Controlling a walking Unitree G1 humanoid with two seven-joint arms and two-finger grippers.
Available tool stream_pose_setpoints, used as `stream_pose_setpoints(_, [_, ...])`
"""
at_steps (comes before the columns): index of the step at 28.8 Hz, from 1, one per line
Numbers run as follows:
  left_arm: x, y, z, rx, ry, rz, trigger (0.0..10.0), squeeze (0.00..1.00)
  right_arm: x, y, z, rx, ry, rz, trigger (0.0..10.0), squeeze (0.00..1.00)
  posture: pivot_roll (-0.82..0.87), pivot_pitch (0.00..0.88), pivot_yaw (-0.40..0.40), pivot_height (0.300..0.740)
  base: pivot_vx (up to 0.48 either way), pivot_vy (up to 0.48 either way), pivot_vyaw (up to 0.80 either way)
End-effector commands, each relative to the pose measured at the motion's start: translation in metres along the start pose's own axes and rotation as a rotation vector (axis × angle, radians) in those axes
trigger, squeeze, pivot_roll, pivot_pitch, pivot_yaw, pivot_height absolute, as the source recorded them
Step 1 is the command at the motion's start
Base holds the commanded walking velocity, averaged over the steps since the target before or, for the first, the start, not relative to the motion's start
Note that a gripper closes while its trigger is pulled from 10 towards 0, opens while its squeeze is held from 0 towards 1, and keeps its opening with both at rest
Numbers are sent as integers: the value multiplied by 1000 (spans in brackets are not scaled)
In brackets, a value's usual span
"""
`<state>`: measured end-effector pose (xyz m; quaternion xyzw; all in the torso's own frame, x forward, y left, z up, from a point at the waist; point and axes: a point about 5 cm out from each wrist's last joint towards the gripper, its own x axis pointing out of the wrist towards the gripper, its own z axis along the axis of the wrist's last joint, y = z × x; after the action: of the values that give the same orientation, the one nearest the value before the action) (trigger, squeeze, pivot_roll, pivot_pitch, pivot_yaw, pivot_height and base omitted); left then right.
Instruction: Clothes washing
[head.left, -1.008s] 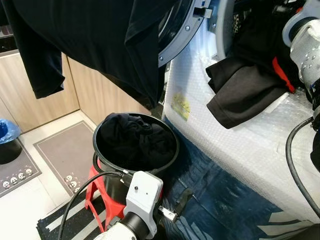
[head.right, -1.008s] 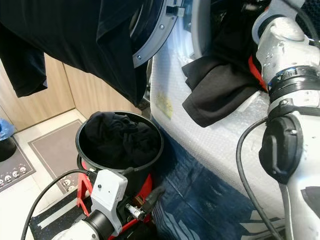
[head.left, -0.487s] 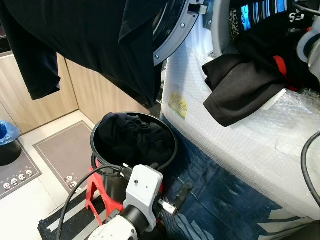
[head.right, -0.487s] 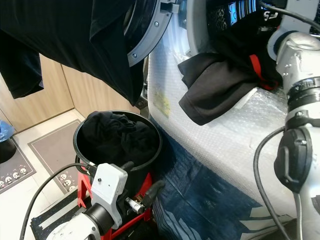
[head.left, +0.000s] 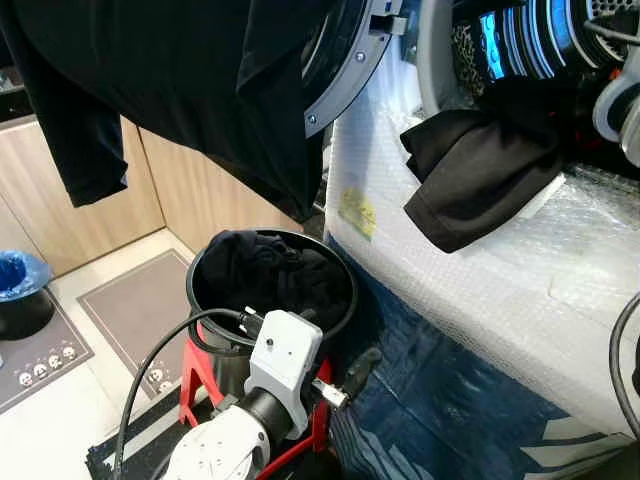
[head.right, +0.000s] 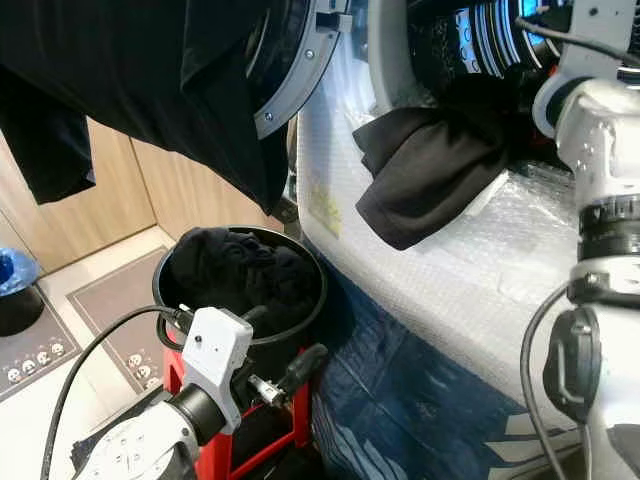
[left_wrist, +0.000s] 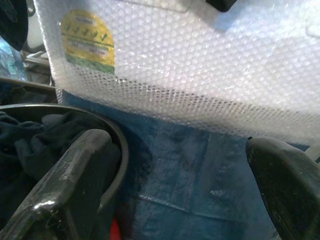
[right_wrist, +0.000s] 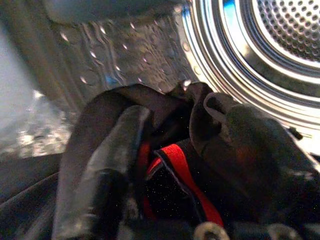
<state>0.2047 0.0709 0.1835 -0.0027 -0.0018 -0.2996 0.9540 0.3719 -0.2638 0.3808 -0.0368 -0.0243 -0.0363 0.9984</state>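
The right tool (right_wrist: 165, 200) is open around a black garment with red trim (right_wrist: 175, 160) at the washer drum (right_wrist: 280, 45). Its hanging end (head.left: 470, 190) may drag out. The left tool (left_wrist: 180, 200) hangs released beside the laundry bucket (head.left: 270, 285).

I see black garment with red trim (head.left: 480, 170) draped over washer's drum opening (head.right: 500, 45), lower part hanging down bubble-wrapped front (head.left: 520, 290). Right wrist view: my right gripper (right_wrist: 175, 165) open around that garment at drum mouth, fabric bunched between fingers, steel drum just beyond. Black bucket (head.left: 345, 310) on red stool (head.left: 200, 375) beside washer, holding dark crumpled clothes (head.left: 265, 280). Another dark garment (head.left: 170, 80) hangs over open washer door (head.left: 345, 75).
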Motion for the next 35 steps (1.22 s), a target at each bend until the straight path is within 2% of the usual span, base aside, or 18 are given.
stream_pose_setpoints(1, [1, -1, 1, -4, -11, -18, 10000, 0, -8, -6, 11, 9, -45, 6, 10000, 1000, -26, 50, -84, 740, 0, 0, 0])
stream_pose_setpoints(2, [3, 1, 2, 1, -16, -17, 10000, 0, -16, -6, 11, 17, -109, 56, 10000, 1000, -26, 45, -80, 740, 0, 0, 0])
stream_pose_setpoints(3, [3, 1, 2, 1, -16, -17, 10000, 0, -16, -6, 11, 17, -109, 56, 10000, 1000, -26, 45, -80, 740, 0, 0, 0])
stream_pose_setpoints(6, [6, 3, 3, 9, -25, -25, 10000, 0, -38, -6, 10, 65, -238, 168, 10000, 1000, -38, 25, -66, 740, 0, 0, 0])
stream_pose_setpoints(10, [8, 5, 3, 20, -27, -36, 10000, 0, -51, -5, 3, 108, -300, 250, 10000, 1000, -45, 12, -56, 740, 0, 0, 0])
stream_pose_setpoints(16, [12, 8, 6, 34, -39, -46, 10000, 0, -75, 8, -12, 168, -378, 447, 10000, 1000, -50, 0, -40, 740, 0, 0, 0])
stream_pose_setpoints(19, [13, 9, 6, 35, -41, -50, 10000, 0, -84, 13, -20, 154, -381, 510, 10000, 1000, -50, 0, -40, 740, 0, 0, 0])
stream_pose_setpoints(22, [14, 10, 7, 42, -43, -57, 10000, 0, -101, 29, -41, 155, -342, 673, 10000, 1000, -51, 0, -29, 740, 0, 0, 0])
stream_pose_setpoints(30, [14, 10, 7, 42, -43, -57, 10000, 0, -101, 29, -41, 155, -342, 673, 10000, 1000, -51, 0, -29, 740, 0, 0, 0])
stream_pose_setpoints(31, [14, 10, 7, 44, -43, -59, 10000, 0, -106, 34, -49, 147, -322, 720, 10000, 1000, -51, 0, -28, 740, 0, 0, 0])
stream_pose_setpoints(32, [14, 10, 8, 47, -44, -59, 10000, 0, -114, 50, -69, 121, -225, 832, 10000, 0, -41, 0, -32, 740, 0, 0, 0])
stream_pose_setpoints(33, [14, 10, 8, 47, -44, -59, 10000, 0, -114, 50, -69, 121, -225, 832, 10000, 0, -41, 0, -32, 740, 0, 0, 0])
stream_pose_setpoints(34, [14, 10, 8, 49, -46, -59, 10000, 0, -128, 72, -103, 74, -61, 971, 10000, 0, -37, 0, -36, 740, 0, 0, 0])
stream_pose_setpoints(35, [14, 10, 8, 49, -46, -59, 10000, 0, -128, 72, -103, 74, -61, 971, 10000, 0, -37, 0, -36, 740, 0, 0, 0])
